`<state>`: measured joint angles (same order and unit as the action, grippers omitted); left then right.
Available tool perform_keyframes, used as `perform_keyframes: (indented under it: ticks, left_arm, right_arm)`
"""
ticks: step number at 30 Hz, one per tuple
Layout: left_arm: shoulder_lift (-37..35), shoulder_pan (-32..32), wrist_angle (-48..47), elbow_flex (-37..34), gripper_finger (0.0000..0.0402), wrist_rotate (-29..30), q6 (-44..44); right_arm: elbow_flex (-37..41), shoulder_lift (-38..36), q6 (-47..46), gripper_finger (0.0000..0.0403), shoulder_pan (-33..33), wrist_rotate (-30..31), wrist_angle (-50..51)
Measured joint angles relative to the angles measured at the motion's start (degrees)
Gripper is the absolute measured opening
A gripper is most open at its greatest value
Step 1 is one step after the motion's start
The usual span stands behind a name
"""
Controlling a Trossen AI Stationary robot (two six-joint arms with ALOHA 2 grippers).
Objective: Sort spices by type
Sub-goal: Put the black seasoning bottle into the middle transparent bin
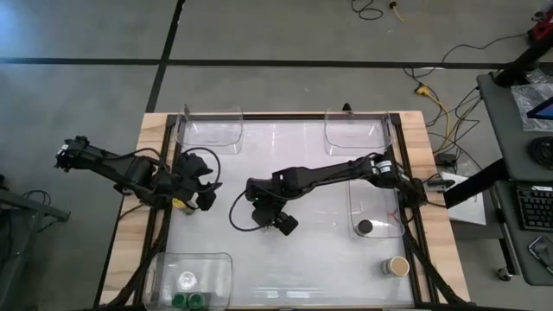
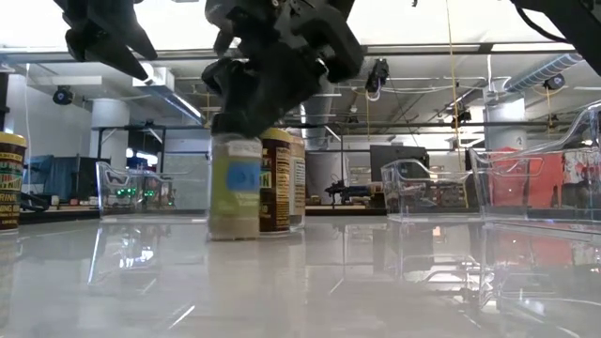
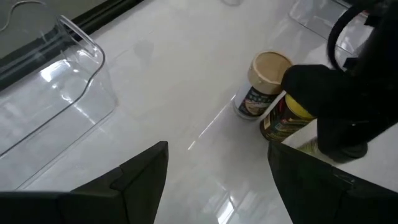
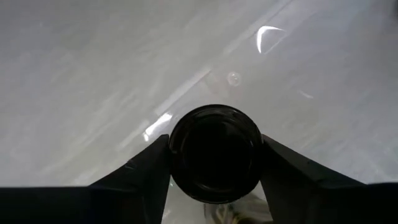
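Right now the right end effector (image 4: 214, 163) sits down over a black-lidded jar (image 4: 216, 152) near the middle of the table (image 1: 320, 250), its two fingers flanking the lid closely on either side; whether they actually press on it I cannot tell. Close behind it stand a yellow-lidded jar (image 3: 287, 118) and a tan-lidded jar (image 3: 261, 85), upright. Over by the table's left edge the left end effector (image 1: 200, 183) hovers with its fingers spread and nothing between them. Farther out, clear trays (image 1: 210, 130) line the edges; the near-left one holds green-lidded jars (image 1: 187, 300), and another tan-lidded jar (image 1: 397, 266) stands near the right corner.
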<state>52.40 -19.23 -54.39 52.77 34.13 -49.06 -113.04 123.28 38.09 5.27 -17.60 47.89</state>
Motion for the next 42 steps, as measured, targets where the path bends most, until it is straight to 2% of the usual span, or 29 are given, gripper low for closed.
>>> perform_keyframes:
  ticks: [9,15,22,33,42]
  left_arm:
    - [-0.02,-0.02,0.22,0.0,0.0261,1.32,1.04]
    - [-0.07,-0.02,2.9,0.0,0.0261,-1.75,5.21]
    - [0.0,-0.02,3.79,0.0,0.0261,-1.91,10.42]
    - [0.11,-0.02,18.34,0.02,0.0261,2.8,12.09]
    - [0.11,-0.11,19.22,0.02,0.0261,2.4,12.33]
  right_arm:
    - [-5.54,-4.13,-13.63,0.0198,1.71,-0.36,1.63]
    - [-6.68,-10.68,-24.0,0.0205,2.39,0.89,6.43]
    - [-6.36,-18.9,-36.31,0.0198,4.97,10.18,16.75]
    - [-1.04,-30.66,-54.27,0.0198,14.87,29.02,28.26]
    - [10.78,-40.89,-66.81,0.0199,25.21,35.75,32.85]
